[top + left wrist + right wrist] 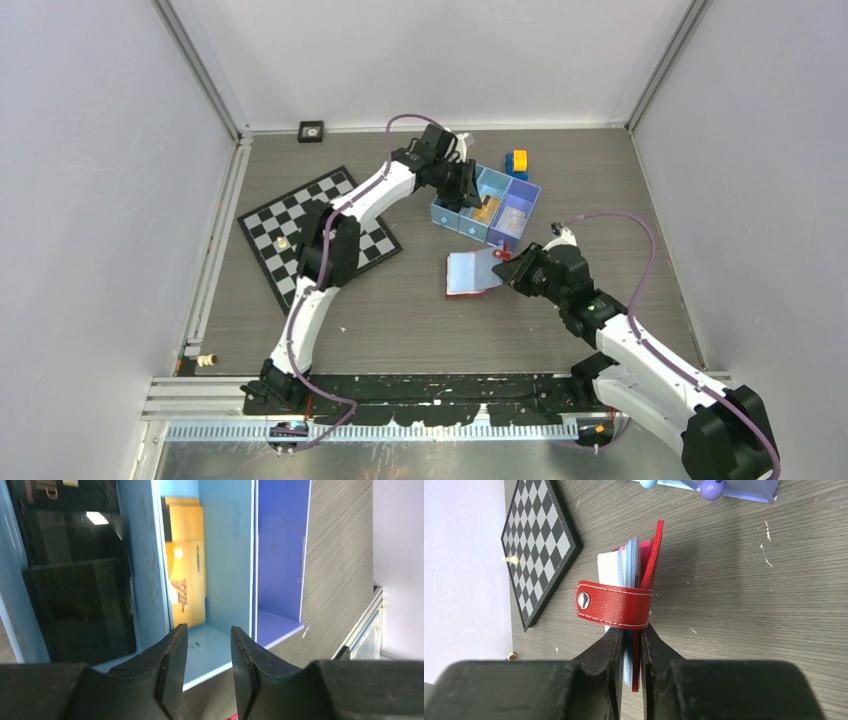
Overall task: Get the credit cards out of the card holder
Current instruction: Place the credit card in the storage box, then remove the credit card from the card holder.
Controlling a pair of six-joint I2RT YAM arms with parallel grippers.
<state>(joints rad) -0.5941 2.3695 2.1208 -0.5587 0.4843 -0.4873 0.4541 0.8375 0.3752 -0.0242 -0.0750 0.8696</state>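
Observation:
My right gripper (510, 268) (633, 630) is shut on one edge of the red card holder (472, 273) (644, 580). It holds the holder open just above the table, with the pale blue lining up and the snap tab (614, 605) hanging across. A white edge (607, 566) shows among the pale blue sleeves. My left gripper (468, 190) (207, 647) hovers open over the blue tray (528, 186) (230, 555) with nothing between its fingers. An orange-gold credit card (487, 210) (187, 575) lies in the middle compartment. Dark flat cards (75, 600) lie in the left one.
A chessboard (315, 235) (536, 545) with a pale pawn (283, 243) on it lies left of the holder. A yellow and blue block (516, 162) stands behind the tray. A small black square thing (311, 131) sits at the back wall, and another pawn (208, 358) lies near the front left edge.

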